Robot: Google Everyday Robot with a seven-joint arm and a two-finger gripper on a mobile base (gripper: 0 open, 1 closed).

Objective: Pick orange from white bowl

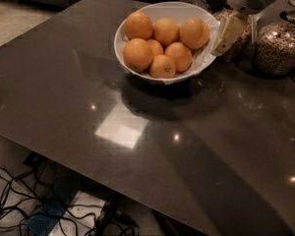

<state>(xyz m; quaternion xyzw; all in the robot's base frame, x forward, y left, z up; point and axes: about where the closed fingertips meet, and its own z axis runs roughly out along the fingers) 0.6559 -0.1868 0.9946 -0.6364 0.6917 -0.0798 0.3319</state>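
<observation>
The white bowl (124,33) stands at the far side of the dark table and holds several oranges. A large smooth orange (194,32) lies at the bowl's right side, nearest the gripper. Another large one (137,54) lies at the front left. A smaller orange with a dark stem dimple (163,67) sits at the front. My gripper (227,39) hangs at the top right, just outside the bowl's right rim. Its beige tip points down and left toward the bowl. Its white body is partly cut off by the top edge. It holds nothing that I can see.
A glass jar of grains (281,43) stands right of the gripper, and another jar (236,45) is partly hidden behind it. The dark glossy table (137,132) stretches toward me. Cables (19,200) lie on the floor below its near edge.
</observation>
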